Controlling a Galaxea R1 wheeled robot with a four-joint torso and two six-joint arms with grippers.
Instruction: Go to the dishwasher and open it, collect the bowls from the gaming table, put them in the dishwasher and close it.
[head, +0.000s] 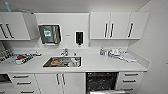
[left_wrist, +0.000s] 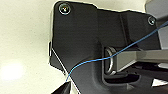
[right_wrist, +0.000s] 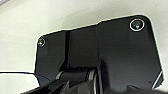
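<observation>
Standing open under the white surface (head: 100, 65), the dark racked dishwasher (head: 101, 81) sits right of the steel sink (head: 62, 61); each hand's state: cannot tell.

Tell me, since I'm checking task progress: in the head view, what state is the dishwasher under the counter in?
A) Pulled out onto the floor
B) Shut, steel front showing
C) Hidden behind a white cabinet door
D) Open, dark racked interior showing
D: the dishwasher shows its dark racked interior under the counter, right of the sink, with its door folded down at the bottom edge.
</observation>
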